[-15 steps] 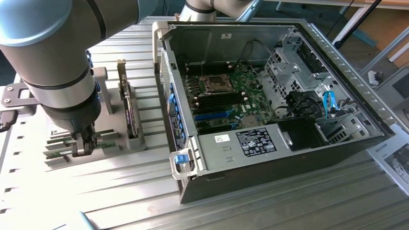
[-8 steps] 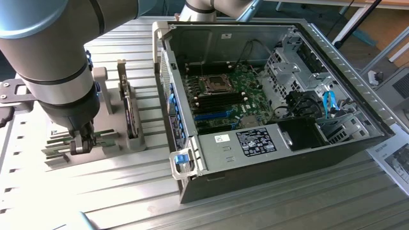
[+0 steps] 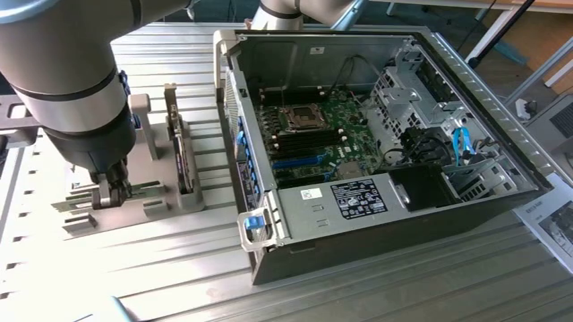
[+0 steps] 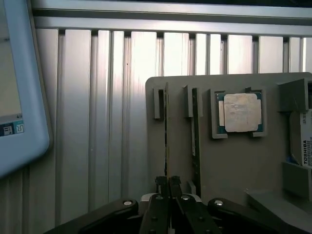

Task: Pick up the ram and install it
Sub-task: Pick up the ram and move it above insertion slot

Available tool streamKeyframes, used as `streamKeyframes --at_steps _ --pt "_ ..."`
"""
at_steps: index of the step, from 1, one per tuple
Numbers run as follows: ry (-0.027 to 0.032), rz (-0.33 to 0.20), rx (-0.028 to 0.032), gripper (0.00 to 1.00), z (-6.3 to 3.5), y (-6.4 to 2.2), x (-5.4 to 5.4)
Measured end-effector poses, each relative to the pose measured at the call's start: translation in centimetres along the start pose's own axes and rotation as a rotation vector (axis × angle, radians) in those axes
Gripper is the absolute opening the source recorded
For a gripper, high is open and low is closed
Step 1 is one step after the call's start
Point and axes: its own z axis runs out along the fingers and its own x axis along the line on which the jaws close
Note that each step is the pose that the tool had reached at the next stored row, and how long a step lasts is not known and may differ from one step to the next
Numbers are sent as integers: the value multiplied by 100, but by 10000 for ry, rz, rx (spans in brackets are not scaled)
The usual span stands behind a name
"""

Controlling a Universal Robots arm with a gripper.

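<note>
Gripper (image 4: 168, 184) is down on the grey fixture plate (image 4: 234, 165), jaws nearly closed and pinching the ram (image 4: 166, 131) near its middle, which stands on edge in its slot. Second stick (image 4: 195, 136) sits just beside it, processor chip (image 4: 240, 112) beyond. Open computer case (image 3: 376, 134) stands at the exterior view's right.

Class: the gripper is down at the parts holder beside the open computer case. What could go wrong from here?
1. The gripper is shut on the thin edge of the ram; it could tilt or slip in lifting.
2. A second stick stands in the neighbouring slot of the holder, so it might get knocked.
3. The motherboard lies deep inside the case; the arm may clip its wall.
</note>
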Motion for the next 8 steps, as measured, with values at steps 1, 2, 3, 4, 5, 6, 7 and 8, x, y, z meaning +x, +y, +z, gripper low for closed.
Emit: streamKeyframes --at_steps 1,2,3,4,5,6,7,8 --pt "0 0 0 12 -23 1 0" --pt "0 0 0 12 -46 2 -1" --pt "-3 0 0 12 -77 4 -2" --pt "-6 -1 1 12 -108 5 -3" --pt "-8 -1 1 12 -135 6 -3" --pt "-8 -1 0 12 -160 7 -4" --pt "-8 -1 0 12 -188 8 -5" --pt "-8 -1 -1 12 -211 9 -5"
